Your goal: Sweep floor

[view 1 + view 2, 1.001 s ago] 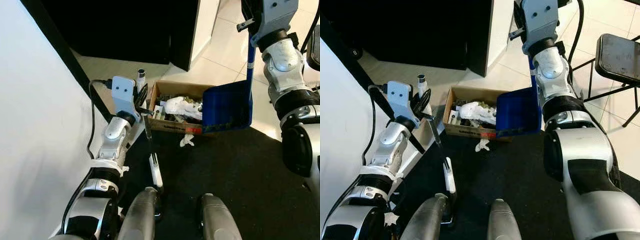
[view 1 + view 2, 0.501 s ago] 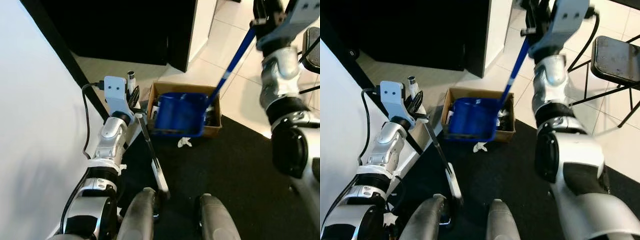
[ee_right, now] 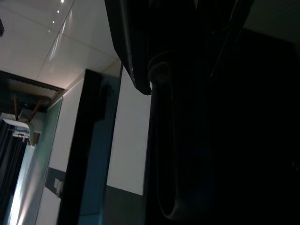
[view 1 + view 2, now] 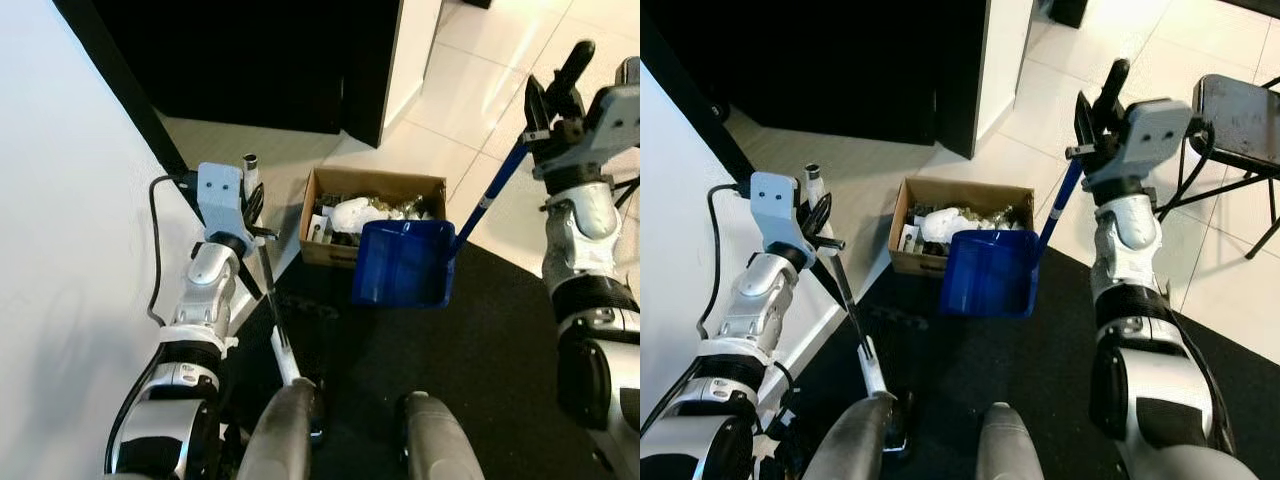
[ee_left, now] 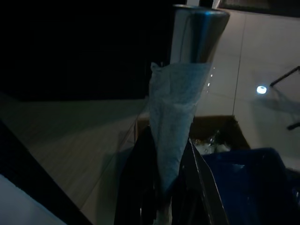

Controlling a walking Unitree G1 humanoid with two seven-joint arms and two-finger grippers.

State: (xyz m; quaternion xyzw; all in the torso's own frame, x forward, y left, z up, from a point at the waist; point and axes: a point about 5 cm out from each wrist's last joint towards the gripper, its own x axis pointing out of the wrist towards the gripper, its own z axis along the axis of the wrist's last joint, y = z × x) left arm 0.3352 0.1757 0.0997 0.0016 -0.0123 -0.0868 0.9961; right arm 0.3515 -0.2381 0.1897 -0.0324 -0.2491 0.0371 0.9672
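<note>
White wall [image 4: 60,250]: runs close along the robot's left; almost no room on that side.
Left gripper [image 4: 255,205]: jaws clenched on the broom handle [image 4: 268,290], near its metal top end [image 5: 199,33]; the handle slants down to the floor between the robot's legs [image 4: 285,430].
Broom advice: keep it upright and close to the body, so the head does not drag across the black mat [image 4: 500,370] while the pan is being handled.
Cardboard box [image 4: 965,215]: sits on the pale floor at the far edge of the mat, holding crumpled paper and scraps; it serves as the bin.
Blue dustpan [image 4: 400,262]: hangs in the air just in front of the box, its mouth tipped downward and toward the robot, over the mat edge.
Dustpan handle [image 4: 490,195]: long blue pole rising up and to the right to the gripper.
Right gripper [image 4: 1095,115]: jaws grasp the top of the pole, raised high.
Step in hand: likely drawing the emptied pan back from the box; lower it slowly, keep the lip level, and avoid clipping the box's near wall.
Open room: tiled floor [image 4: 1060,90] to the right of the box is free.
Chair [image 4: 1235,115]: stands at far right; the swinging pole should stay short of its legs.
Dark cabinet [image 4: 250,60]: closes off the space behind the box.
</note>
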